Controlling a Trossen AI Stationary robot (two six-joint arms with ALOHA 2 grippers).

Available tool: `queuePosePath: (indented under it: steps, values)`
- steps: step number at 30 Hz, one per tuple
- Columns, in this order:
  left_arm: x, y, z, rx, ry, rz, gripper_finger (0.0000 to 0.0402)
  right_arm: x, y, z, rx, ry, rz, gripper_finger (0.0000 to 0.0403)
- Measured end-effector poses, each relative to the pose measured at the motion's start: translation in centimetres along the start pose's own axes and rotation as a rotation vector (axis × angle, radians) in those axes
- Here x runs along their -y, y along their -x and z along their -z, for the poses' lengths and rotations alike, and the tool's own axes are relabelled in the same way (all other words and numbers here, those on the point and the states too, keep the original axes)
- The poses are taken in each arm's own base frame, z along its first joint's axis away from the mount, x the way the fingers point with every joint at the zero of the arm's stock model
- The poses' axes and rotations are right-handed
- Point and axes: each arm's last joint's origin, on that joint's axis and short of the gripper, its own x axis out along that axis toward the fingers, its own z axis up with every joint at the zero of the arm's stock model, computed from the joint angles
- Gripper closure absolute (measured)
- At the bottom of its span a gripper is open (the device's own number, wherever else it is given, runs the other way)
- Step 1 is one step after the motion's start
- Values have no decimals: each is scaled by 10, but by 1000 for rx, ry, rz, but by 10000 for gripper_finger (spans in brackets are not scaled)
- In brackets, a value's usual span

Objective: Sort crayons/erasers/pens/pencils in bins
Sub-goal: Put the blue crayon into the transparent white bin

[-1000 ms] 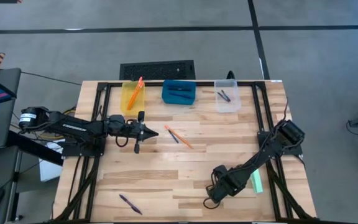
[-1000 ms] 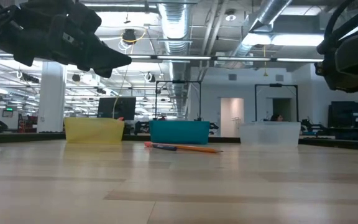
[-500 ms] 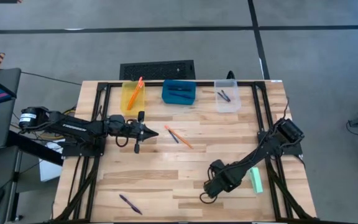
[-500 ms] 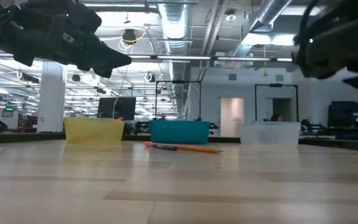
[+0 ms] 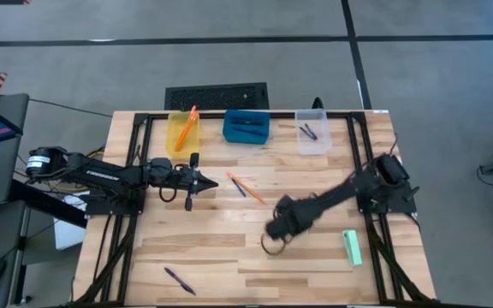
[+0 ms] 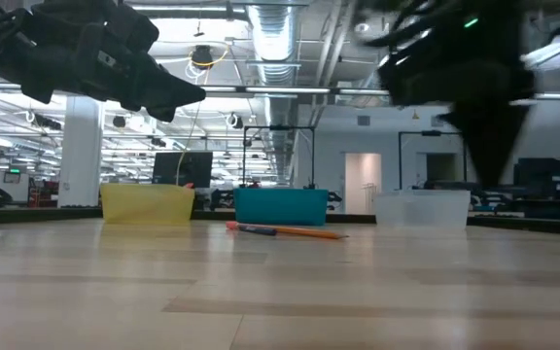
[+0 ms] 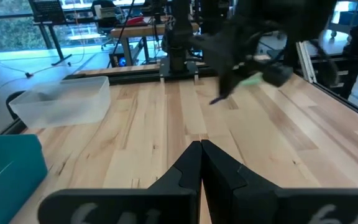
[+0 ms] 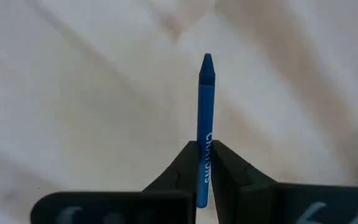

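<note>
R gripper point(image 8: 202, 163) clamped on blue crayon point(image 8: 205, 118), tip projecting past fingers; carried above mid-table, R of centre point(image 5: 274, 237). L gripper point(image 7: 200, 163) pinched shut, nothing held, parked L-centre. Step judged: transport of crayon to bin. Blue bin point(image 5: 246, 127) at far edge, centre, w/ yellow bin point(image 5: 182, 130) and clear bin point(image 5: 313, 130) either side. Next: carry over matching bin, then release. Eraser point(image 5: 352, 247) left near R edge.

Crayon point(image 8: 206, 124): blue, white lettering. Bins: translucent yellow point(image 5: 182, 133), solid blue point(image 5: 246, 127), clear point(image 5: 313, 133). Pencils point(image 5: 250, 192): orange. Eraser point(image 5: 352, 247): pale mint green. Pen point(image 5: 179, 280): dark purplish. Table point(image 5: 221, 248): light wood planks, black frame.
</note>
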Motion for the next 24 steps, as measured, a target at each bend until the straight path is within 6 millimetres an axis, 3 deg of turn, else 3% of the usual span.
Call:
queuePosePath:
  steps: [7, 12, 16, 19, 24]
  values:
    - [0, 0, 0, -3, 1, 1, 401, 47, 2, -59, 28, 199, 45, 361]
    - [0, 0, 2, -23, 20, 2, 401, 100, 22, -92, 117, 202, 52, 361]
    - [0, 0, 3, -32, 43, 3, 401, 154, 29, -122, 175, 149, 41, 369]
    - [1, 0, 5, -49, 51, 3, 401, 198, 20, -146, 199, 92, 33, 377]
    - [0, 0, 5, -53, 37, -26, 402, 264, -12, -179, 163, 9, 20, 376]
